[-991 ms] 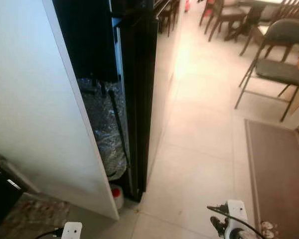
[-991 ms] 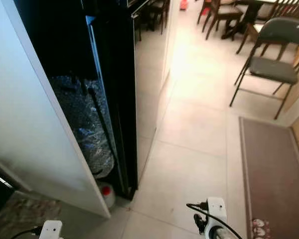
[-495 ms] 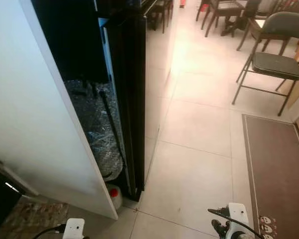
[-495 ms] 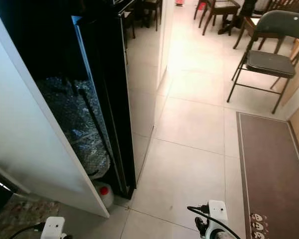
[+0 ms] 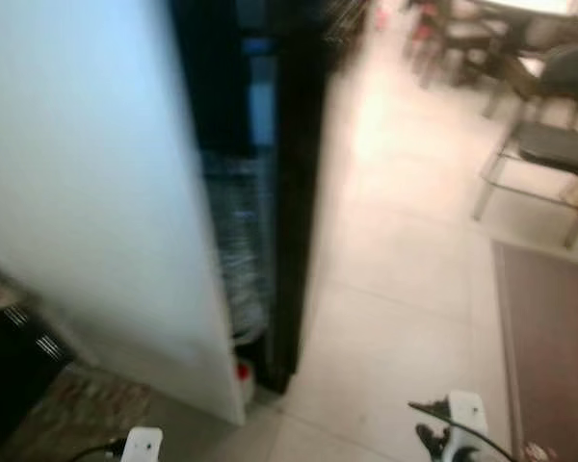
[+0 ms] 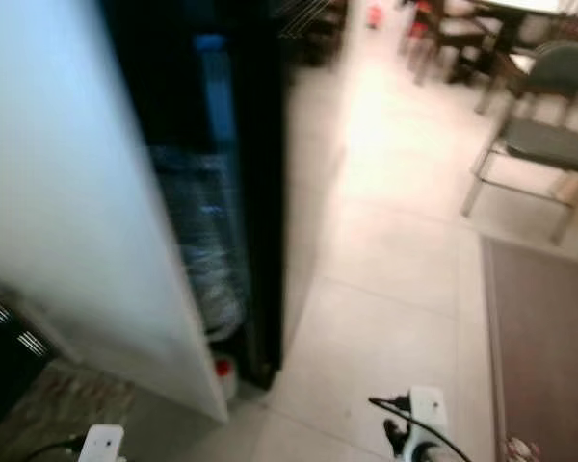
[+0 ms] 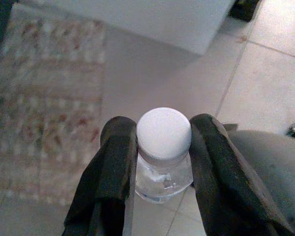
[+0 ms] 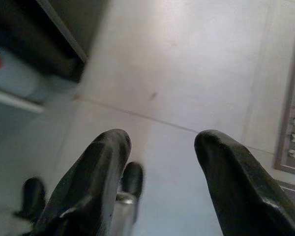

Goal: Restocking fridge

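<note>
My left gripper (image 7: pixel 162 147) is shut on a small clear bottle with a white cap (image 7: pixel 163 131), one black finger on each side of its neck, high over the floor. My right gripper (image 8: pixel 162 142) is open with nothing between its fingers, above pale floor tiles. The black fridge (image 5: pixel 297 183) stands ahead to the left, seen from its side and blurred. A white panel (image 5: pixel 96 192) stands beside it, with silvery wrap (image 5: pixel 239 241) in the dark gap between them.
A white jug with a red cap (image 5: pixel 243 373) sits on the floor at the foot of the gap. A patterned rug (image 7: pixel 44 98) lies at lower left, a brown mat (image 5: pixel 549 337) at right. Dark chairs (image 5: pixel 549 144) stand at the back right. Pale tiles (image 5: pixel 395 289) stretch ahead.
The whole picture has shifted and blurred, so the camera has moved; the white panel now takes more of the view. Both wrists stay at the bottom edge.
</note>
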### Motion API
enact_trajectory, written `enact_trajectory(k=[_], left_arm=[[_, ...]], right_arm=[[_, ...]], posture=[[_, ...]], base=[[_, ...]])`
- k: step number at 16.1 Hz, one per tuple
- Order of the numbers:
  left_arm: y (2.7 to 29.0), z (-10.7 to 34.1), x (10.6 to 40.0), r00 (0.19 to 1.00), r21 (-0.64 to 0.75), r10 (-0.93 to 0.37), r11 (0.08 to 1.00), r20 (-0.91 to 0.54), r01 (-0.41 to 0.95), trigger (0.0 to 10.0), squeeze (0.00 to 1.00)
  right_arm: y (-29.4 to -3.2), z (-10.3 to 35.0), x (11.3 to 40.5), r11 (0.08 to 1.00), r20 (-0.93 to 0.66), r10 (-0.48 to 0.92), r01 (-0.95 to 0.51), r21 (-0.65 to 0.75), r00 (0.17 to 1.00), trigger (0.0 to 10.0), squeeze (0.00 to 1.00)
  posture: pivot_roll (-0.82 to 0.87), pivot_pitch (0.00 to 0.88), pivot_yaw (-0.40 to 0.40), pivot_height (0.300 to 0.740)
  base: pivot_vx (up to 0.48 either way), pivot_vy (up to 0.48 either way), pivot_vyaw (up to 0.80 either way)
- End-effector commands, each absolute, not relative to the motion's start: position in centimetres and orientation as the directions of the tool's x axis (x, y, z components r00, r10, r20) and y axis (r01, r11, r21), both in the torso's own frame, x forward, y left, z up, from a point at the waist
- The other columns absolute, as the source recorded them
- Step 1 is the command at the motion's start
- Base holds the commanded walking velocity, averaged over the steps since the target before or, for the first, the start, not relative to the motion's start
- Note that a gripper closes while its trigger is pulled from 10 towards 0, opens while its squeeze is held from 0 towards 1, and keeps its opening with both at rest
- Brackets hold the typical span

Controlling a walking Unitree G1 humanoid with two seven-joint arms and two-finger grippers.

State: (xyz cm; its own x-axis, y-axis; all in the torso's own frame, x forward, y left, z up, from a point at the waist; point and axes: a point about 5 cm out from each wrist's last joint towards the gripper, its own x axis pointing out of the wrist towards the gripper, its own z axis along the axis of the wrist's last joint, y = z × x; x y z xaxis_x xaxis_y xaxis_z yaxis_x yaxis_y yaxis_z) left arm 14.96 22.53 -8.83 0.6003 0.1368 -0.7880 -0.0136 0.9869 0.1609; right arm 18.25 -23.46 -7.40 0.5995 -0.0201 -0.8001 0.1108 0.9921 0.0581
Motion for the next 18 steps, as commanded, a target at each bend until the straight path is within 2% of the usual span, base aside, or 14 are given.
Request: enact_trajectory(k=[1, 3, 7, 15, 18], left_arm=[[22.8, -8.9, 14.6, 0.589, 0.168, 0.138, 0.986, -0.797, -0.003, 10.0, 0.00], [23.6, -8.8, 14.3, 0.587, 0.172, 0.145, 0.985, -0.796, -0.009, 10.0, 0.00], [23.7, -8.7, 14.5, 0.591, 0.174, 0.145, 0.985, -0.794, -0.009, 10.0, 0.00], [22.2, -9.2, 14.4, 0.569, 0.140, 0.131, 0.990, -0.812, -0.028, 10.0, 0.00], [22.8, -9.1, 14.5, 0.566, 0.150, 0.139, 0.988, -0.812, -0.028, 10.0, 0.00]], right_arm=[[-23.5, -7.4, 18.1, 0.993, -0.805, -0.019, 0.107, 0.055, 0.593, 10.0, 0.00], [-23.5, -7.4, 18.1, 0.993, -0.806, -0.016, 0.103, 0.056, 0.592, 10.0, 0.00], [-23.6, -7.4, 18.2, 0.992, -0.797, -0.026, 0.112, 0.053, 0.604, 10.0, 0.00], [-23.6, -7.4, 18.2, 0.989, -0.785, -0.045, 0.137, 0.051, 0.618, 10.0, 0.00], [-23.6, -7.1, 18.5, 0.985, -0.742, -0.083, 0.170, 0.043, 0.666, 10.0, 0.00]], posture=[[0.05, 0.021, -0.001, 0.740], [0.05, 0.018, -0.002, 0.740], [0.05, 0.018, -0.002, 0.740], [0.04, 0.011, 0.004, 0.740], [0.03, 0.013, 0.012, 0.740]], base=[[0.000, 0.405, -0.66], [0.000, 0.401, -0.79], [0.000, 0.336, 0.00], [0.000, 0.000, 0.00], [0.000, 0.000, 0.00]])
